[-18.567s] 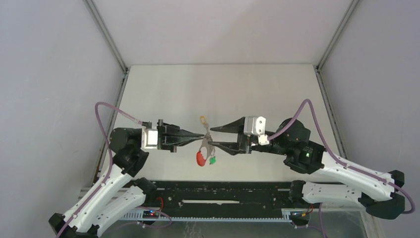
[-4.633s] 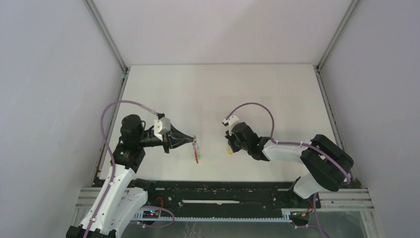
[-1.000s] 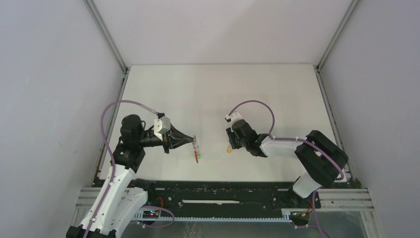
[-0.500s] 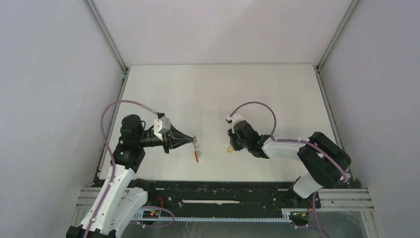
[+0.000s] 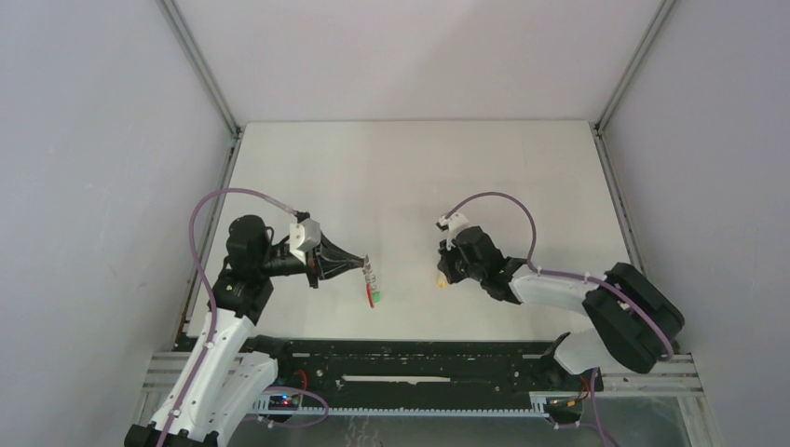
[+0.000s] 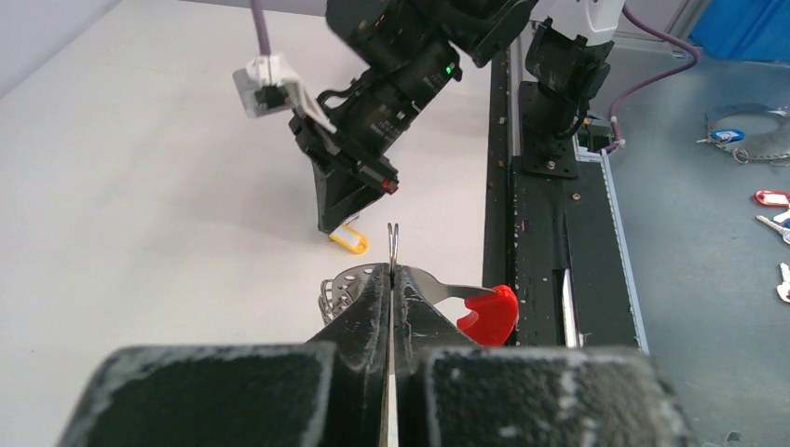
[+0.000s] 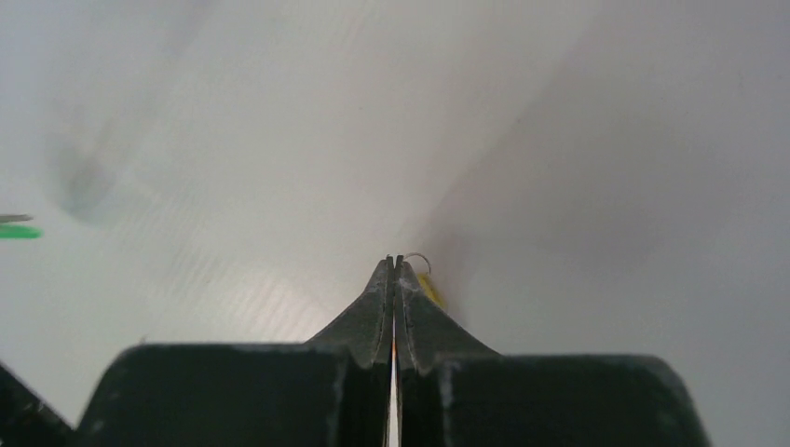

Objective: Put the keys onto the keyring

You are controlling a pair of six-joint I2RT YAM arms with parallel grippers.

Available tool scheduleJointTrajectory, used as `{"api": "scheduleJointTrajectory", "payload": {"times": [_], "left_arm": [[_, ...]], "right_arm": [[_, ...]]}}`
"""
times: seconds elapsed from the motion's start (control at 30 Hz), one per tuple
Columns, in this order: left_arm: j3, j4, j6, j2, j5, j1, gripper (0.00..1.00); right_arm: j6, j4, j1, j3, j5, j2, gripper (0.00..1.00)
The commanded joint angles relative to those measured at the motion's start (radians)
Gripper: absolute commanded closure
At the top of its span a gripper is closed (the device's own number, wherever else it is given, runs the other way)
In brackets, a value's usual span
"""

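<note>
My left gripper (image 5: 365, 265) is shut on the keyring (image 6: 393, 244) and holds it above the table. A perforated silver part (image 6: 343, 284) and the red curved section (image 6: 489, 315) stick out on either side of the jaws. The red section (image 5: 373, 295) hangs below, with the green key (image 5: 377, 301) beside it. The green key also shows at the left edge of the right wrist view (image 7: 19, 231). My right gripper (image 5: 442, 277) points down at the table, shut, with the yellow key (image 5: 440, 283) at its tips. Its small wire ring (image 7: 416, 260) shows at the tip, the yellow head (image 7: 429, 289) behind one finger.
A black rail (image 5: 419, 358) runs along the near table edge, between the arm bases. Grey walls with metal posts (image 5: 200, 70) close in the left, back and right. Beyond the rail, a lower surface holds spare keys and tags (image 6: 769, 200).
My right gripper has moved far down and to the right, and the yellow key moved with it. My left gripper and the keyring have moved down and a little to the left.
</note>
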State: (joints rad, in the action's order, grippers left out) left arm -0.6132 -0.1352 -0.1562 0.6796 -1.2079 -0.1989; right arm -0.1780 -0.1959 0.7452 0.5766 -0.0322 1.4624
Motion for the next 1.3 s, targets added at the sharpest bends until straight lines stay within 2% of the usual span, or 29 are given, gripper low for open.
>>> {"api": "scheduleJointTrajectory", "payload": {"times": [0.0, 0.13, 0.4, 0.6, 0.77, 0.93, 1.27], "left_arm": [[-0.011, 0.046, 0.022, -0.008, -0.015, -0.009, 1.00], [-0.004, 0.046, 0.023, -0.001, -0.015, -0.015, 1.00], [0.005, 0.048, 0.009, 0.025, -0.077, -0.062, 1.00], [-0.007, 0.043, -0.025, 0.051, -0.122, -0.136, 1.00], [-0.038, 0.038, -0.037, 0.086, -0.153, -0.153, 1.00], [-0.055, 0.034, -0.042, 0.108, -0.175, -0.175, 1.00], [-0.080, 0.036, -0.076, 0.127, -0.205, -0.205, 1.00]], "right_arm": [[0.044, -0.108, -0.004, -0.035, 0.125, -0.129, 1.00], [0.061, -0.101, -0.005, -0.040, 0.241, -0.198, 1.00], [0.224, -0.115, 0.026, -0.033, 0.632, -0.374, 1.00], [0.348, -0.001, 0.025, 0.092, 0.904, -0.410, 1.00], [0.402, 0.091, 0.013, 0.208, 1.091, -0.394, 1.00], [0.478, 0.179, 0.010, 0.289, 1.189, -0.369, 1.00], [0.640, 0.390, 0.002, 0.426, 1.267, -0.283, 1.00]]}}
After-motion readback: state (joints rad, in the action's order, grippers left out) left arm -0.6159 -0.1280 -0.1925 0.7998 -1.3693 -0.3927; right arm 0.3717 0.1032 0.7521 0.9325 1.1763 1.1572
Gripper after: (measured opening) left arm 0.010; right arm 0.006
